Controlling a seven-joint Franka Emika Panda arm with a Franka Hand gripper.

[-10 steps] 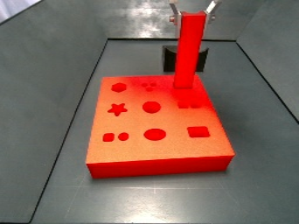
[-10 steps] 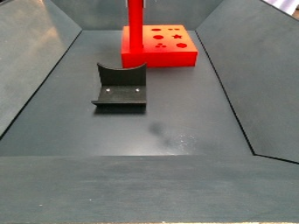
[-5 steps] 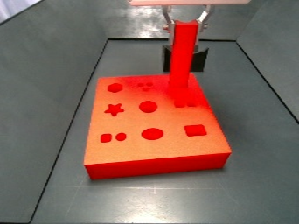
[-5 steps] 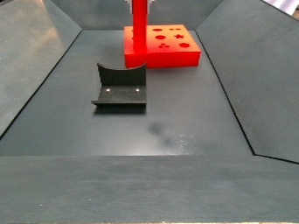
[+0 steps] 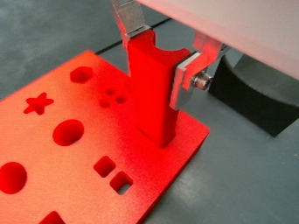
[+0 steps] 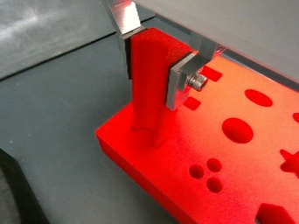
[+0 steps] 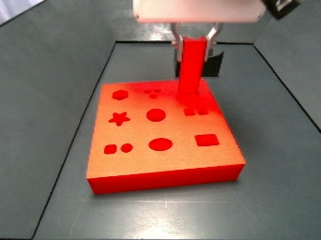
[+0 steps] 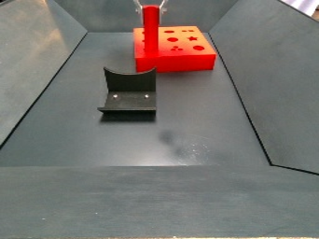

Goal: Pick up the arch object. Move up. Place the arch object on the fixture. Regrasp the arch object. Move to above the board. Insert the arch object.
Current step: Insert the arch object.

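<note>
The arch object [image 5: 152, 96] is a long red prism that stands upright with its lower end in a cut-out near a corner of the board [image 5: 163, 166]. My gripper [image 5: 160, 54] is shut on its upper part, one silver finger on each side. Both wrist views show this grasp, with the gripper [image 6: 155, 52] above the board [image 6: 263, 171]. In a side view the arch object [image 7: 191, 70] rises from the far edge of the board [image 7: 163, 173] under the gripper [image 7: 192, 37]. In a side view from the opposite end, the arch object [image 8: 149, 28] stands at the board's [image 8: 187, 58] left corner.
The dark fixture [image 8: 127, 93] sits on the grey floor apart from the board, with nothing on it. It also shows behind the arch object as a dark block [image 7: 216, 64] and as a dark curved shape [image 5: 251, 101]. Sloped grey walls [image 8: 37, 84] bound the floor.
The gripper has come down with the arch object. The prism now stands lower, with less of its length above the board's top face.
</note>
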